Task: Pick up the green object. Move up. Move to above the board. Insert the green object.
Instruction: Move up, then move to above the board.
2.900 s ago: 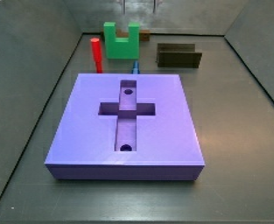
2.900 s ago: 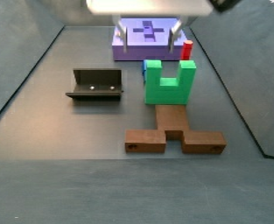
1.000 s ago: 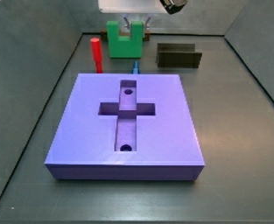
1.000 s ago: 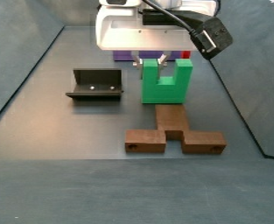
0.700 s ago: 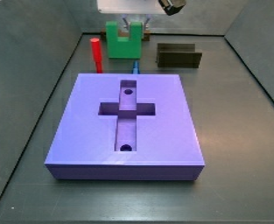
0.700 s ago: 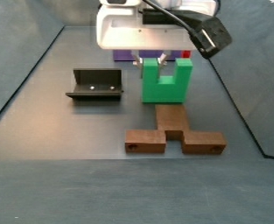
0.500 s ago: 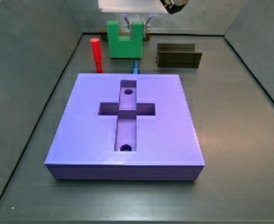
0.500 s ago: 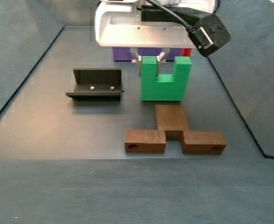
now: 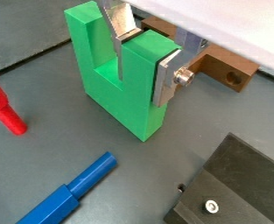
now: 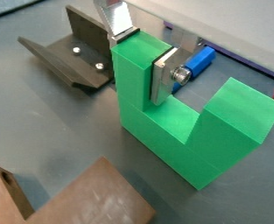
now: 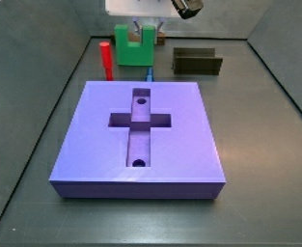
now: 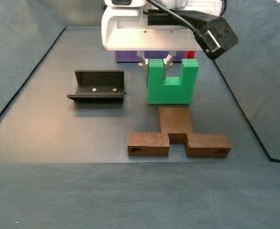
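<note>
The green object [image 9: 118, 92], a bright green U-shaped block, stands upright on the grey floor at the far end from the board [image 11: 140, 135]. My gripper [image 9: 145, 48] is down over it and shut on one of its two prongs. One silver finger sits in the notch and one on the prong's outer face. The same grip shows in a wrist view [image 10: 139, 51] with the green object [image 10: 186, 131] below. In both side views the gripper [image 11: 140, 27] [image 12: 166, 61] sits on the green object [image 11: 136, 48] [image 12: 172, 85]. The board's cross recess is empty.
A red peg [image 11: 105, 58] stands beside the green object, and a blue peg [image 9: 69, 194] lies by its base. A dark olive block [image 11: 196, 62] is close by. The fixture [image 12: 97, 87] and a brown piece [image 12: 175, 136] stand on the floor.
Since 2.9 s ago my gripper has come down and shut on the green object's prong. Over the last second little has visibly moved.
</note>
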Tool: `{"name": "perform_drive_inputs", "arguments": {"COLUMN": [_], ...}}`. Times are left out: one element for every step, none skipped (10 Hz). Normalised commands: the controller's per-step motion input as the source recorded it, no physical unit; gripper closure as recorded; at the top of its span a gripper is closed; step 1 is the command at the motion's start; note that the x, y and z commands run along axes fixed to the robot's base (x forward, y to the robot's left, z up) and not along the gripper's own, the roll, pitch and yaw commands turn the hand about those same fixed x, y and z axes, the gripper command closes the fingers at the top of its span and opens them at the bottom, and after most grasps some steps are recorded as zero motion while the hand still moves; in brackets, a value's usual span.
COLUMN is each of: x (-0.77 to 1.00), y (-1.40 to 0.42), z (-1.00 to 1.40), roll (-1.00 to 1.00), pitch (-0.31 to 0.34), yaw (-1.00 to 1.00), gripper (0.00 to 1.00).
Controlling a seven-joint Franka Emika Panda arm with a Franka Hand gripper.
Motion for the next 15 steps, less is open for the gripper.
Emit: {"name": "perform_drive_inputs", "arguments": {"x": [0.0,-0.02,-0.08,-0.06,0.0,-0.01,-0.02,0.03,0.07,0.04,0.03,0.04,-0.02,-0.02,-0.02], "y": [0.0,0.0,0.0,-0.01,0.0,0.0,0.0,-0.01,0.0,0.0,0.0,0.0,-1.4,-1.4,-1.4], "z": [0.83,0.84,0.64,0.43,1.4,1.4,1.4,1.4,1.4,0.83,0.42,0.19,0.21,0.19,0.19], "roll": [0.0,0.0,0.01,0.03,0.0,0.0,0.03,0.03,0.01,0.0,0.01,0.01,0.1,0.12,0.13], "pitch": [0.0,0.003,0.027,0.01,0.0,0.045,0.051,0.042,0.073,0.094,0.08,0.05,0.24,0.232,0.201], "yaw": [0.0,0.0,0.01,0.0,0.0,0.0,0.0,0.0,0.0,0.0,0.01,0.0,-0.04,-0.02,-0.01], "gripper": [1.0,1.0,1.0,1.0,1.0,1.0,1.0,1.0,1.0,1.0,1.0,1.0,1.0,1.0,1.0]}}
